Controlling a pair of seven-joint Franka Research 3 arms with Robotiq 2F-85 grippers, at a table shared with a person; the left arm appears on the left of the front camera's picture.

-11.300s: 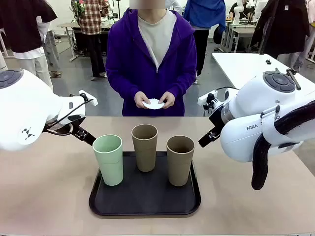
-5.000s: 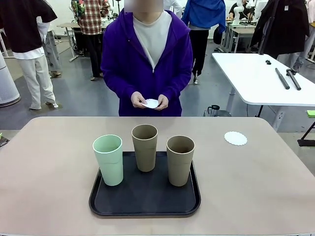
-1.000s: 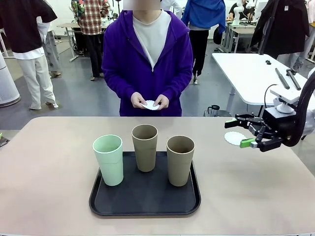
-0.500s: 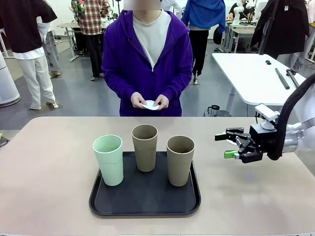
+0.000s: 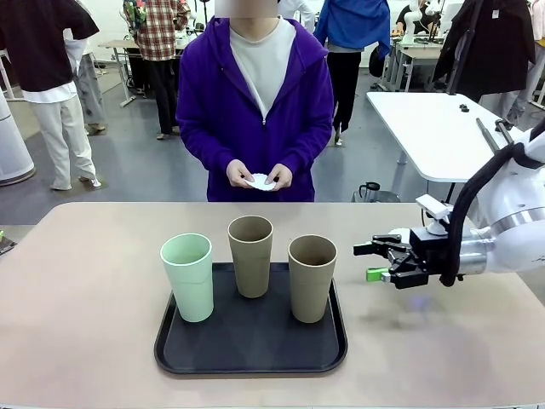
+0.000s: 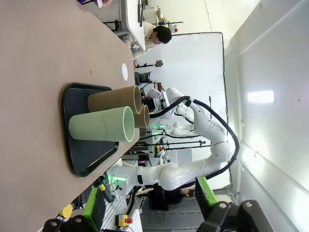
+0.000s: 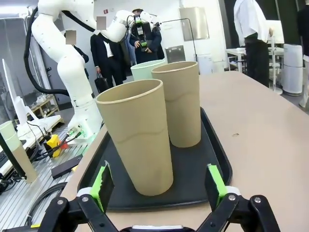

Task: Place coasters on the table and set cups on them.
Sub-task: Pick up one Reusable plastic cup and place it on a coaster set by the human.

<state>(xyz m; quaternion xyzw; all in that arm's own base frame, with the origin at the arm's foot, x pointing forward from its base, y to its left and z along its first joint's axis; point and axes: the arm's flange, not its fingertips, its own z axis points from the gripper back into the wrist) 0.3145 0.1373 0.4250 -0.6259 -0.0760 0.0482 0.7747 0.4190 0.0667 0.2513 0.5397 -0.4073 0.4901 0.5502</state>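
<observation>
The right black green-padded gripper [image 5: 367, 262], jaws wide apart, needed to straddle the tall tan matte tumbler [image 5: 312, 277] at its nine o'clock squarely, mid-height.

A mint cup [image 5: 186, 277] and two tan cups [image 5: 250, 256] [image 5: 312, 277] are stood upright on a tray [image 5: 336, 349] on the tan table [image 5: 85, 324]. One white coaster [image 6: 125, 72] is laid flat on the table apart from the tray; probably another [image 5: 262, 181] is held beyond the far edge
</observation>
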